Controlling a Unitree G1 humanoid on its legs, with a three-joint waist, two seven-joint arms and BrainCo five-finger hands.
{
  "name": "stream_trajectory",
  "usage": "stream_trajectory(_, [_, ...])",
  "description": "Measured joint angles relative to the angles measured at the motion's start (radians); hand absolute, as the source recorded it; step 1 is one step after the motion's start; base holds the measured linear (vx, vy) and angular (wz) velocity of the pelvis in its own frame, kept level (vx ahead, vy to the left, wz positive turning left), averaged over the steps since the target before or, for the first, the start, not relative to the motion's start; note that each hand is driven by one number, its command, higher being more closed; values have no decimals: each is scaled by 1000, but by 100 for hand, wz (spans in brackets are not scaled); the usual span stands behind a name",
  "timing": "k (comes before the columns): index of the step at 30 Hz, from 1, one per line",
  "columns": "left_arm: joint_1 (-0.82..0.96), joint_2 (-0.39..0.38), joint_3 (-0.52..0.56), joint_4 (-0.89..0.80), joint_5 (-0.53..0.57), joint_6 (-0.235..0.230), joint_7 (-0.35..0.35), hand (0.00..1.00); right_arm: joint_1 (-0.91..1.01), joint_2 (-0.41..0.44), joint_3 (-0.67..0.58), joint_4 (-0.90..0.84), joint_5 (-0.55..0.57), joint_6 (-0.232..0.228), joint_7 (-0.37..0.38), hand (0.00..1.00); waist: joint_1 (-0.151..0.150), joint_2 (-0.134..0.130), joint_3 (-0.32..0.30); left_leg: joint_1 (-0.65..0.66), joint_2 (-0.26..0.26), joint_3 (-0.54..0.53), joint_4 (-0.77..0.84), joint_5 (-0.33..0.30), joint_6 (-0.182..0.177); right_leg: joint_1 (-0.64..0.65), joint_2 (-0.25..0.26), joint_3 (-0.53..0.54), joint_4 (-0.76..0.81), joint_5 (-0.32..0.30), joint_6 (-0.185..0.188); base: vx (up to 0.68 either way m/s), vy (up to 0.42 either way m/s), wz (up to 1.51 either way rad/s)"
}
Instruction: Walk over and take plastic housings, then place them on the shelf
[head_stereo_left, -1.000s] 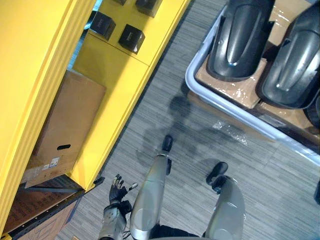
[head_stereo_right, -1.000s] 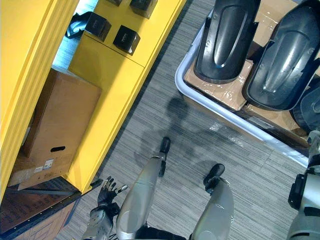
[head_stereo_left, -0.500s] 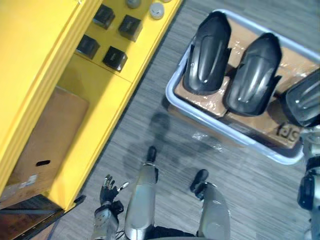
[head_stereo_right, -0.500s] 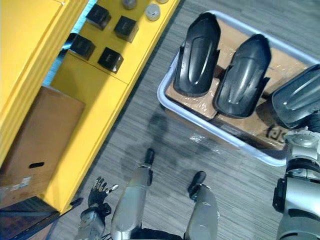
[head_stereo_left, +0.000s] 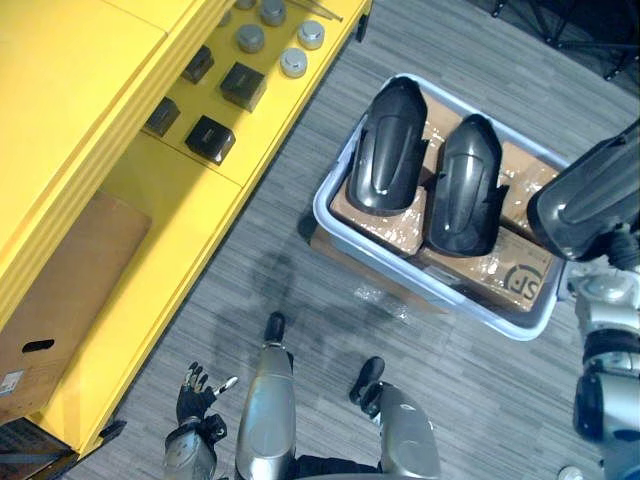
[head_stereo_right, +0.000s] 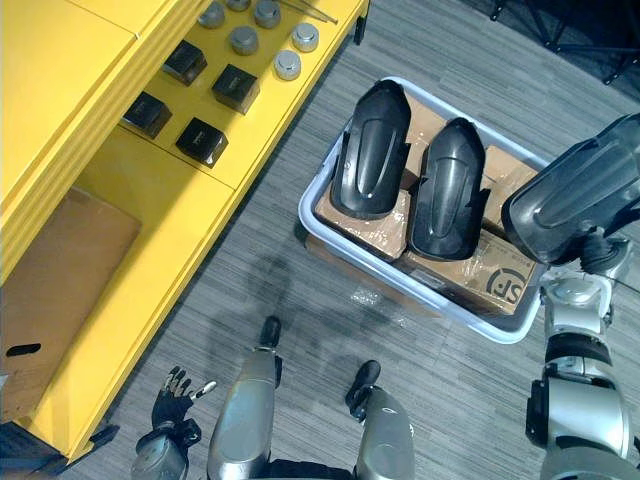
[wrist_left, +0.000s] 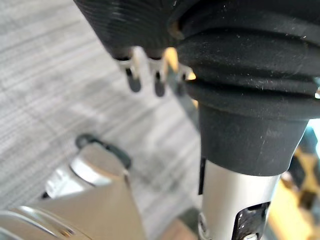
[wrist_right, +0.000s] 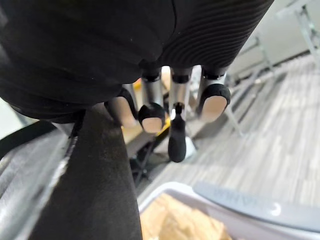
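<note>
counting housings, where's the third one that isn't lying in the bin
Right side of both eye views: the third housing is up at the right hand, just past the grey bin's right end.

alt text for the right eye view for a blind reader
A dark plastic housing is up at the robot's right hand, beside a grey bin where two more housings lie on wrapped cardboard boxes. A yellow shelf with small black boxes runs along the left.
</note>
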Motion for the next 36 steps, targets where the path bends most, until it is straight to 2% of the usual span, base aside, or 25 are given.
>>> stream_trajectory(4, [5, 38, 21, -301, 91, -25, 83, 0, 97, 32, 0, -194, -86, -3, -1, 100, -7, -39, -30, 56, 4, 29, -43, 3, -4, 37, 0, 14, -41, 10, 1, 67, -5, -14])
stream_trajectory(7, [-83, 97, 15, -472, 204, -16, 125, 0, 148, 71, 4, -294, -168, -11, -1, 100, -23, -64, -64, 77, 4, 44, -55, 4, -5, 60, 2, 23, -71, 23, 5, 72, -4, -12])
stream_trajectory(10, [-229, 180, -27, -502, 315, 38, 119, 0, 155, 77, 47, -357, -228, -8, 11, 100, -39, -64, -79, 97, 3, 60, -61, 4, -4, 85, 4, 30, -111, 53, 9, 17, 29, -12])
stream_trajectory(12, [-346, 242, -54, -501, 321, 94, 87, 0, 152, 78, 71, -413, -263, -4, 48, 100, -46, -67, -86, 106, 5, 88, -64, 4, -4, 86, 5, 52, -135, 75, 10, -25, 47, -29])
stream_trajectory(16, [-494, 315, -117, -477, 315, 180, 9, 0, 133, 78, 101, -452, -298, -1, 101, 100, -68, -66, -90, 109, 5, 110, -71, 6, -1, 82, 4, 72, -159, 98, 10, -67, 44, -17])
stream_trajectory(18, [-571, 335, -162, -455, 296, 236, -37, 0, 109, 78, 110, -452, -315, -2, 130, 100, -78, -66, -90, 107, 4, 118, -79, 13, 2, 78, 5, 80, -171, 111, 8, -81, 31, -11])
stream_trajectory(20, [-659, 343, -210, -397, 272, 314, -86, 0, 58, 76, 156, -452, -327, -6, 159, 100, -101, -65, -90, 107, 4, 131, -79, 15, 5, 71, 4, 87, -173, 117, 8, -63, 22, -14])
stream_trajectory(21, [-677, 343, -220, -390, 264, 335, -96, 0, 44, 75, 166, -452, -334, -10, 166, 100, -105, -65, -90, 104, 4, 135, -79, 16, 7, 65, 4, 91, -172, 120, 8, -74, 24, -15])
stream_trajectory(23, [-775, 342, -291, -338, 259, 414, -136, 0, -18, 72, 188, -452, -335, -14, 184, 100, -120, -59, -93, 73, 2, 142, -79, 25, 10, 29, 5, 105, -172, 135, 6, -57, 26, -11])
stream_trajectory(25, [-823, 340, -327, -300, 257, 467, -155, 0, -52, 72, 214, -450, -335, -14, 200, 100, -126, -59, -92, 69, -2, 150, -79, 29, 14, 19, 4, 110, -173, 140, 7, -17, 26, -9])
stream_trajectory(26, [-846, 333, -333, -279, 252, 511, -170, 0, -78, 72, 240, -450, -336, -19, 211, 100, -135, -59, -92, 69, -6, 152, -77, 29, 14, 18, 2, 112, -173, 140, 7, 4, 25, -6])
stream_trajectory(28, [-866, 334, -337, -271, 206, 548, -195, 0, -105, 72, 258, -448, -345, -21, 222, 100, -139, -59, -92, 67, -7, 153, -77, 29, 14, 14, 2, 113, -172, 140, 7, 5, 11, -2])
stream_trajectory(30, [-915, 329, -370, -234, 97, 603, -227, 0, -155, 72, 295, -425, -361, -23, 225, 100, -143, -51, -92, 57, -7, 151, -75, 29, 14, 5, 2, 113, -171, 140, 7, 0, 0, 0])
stream_trajectory(32, [-934, 309, -381, -214, 3, 631, -238, 0, -182, 72, 322, -416, -361, -23, 231, 100, -143, -42, -91, 53, -10, 151, -75, 29, 14, 0, 1, 113, -168, 140, 7, 0, 0, 0])
stream_trajectory(36, [-957, 239, -410, -181, -204, 646, -238, 0, -247, 72, 380, -406, -394, -25, 248, 100, -144, -2, -83, 37, -13, 148, -75, 33, 18, -23, -2, 114, -153, 140, 6, 0, 0, 0])
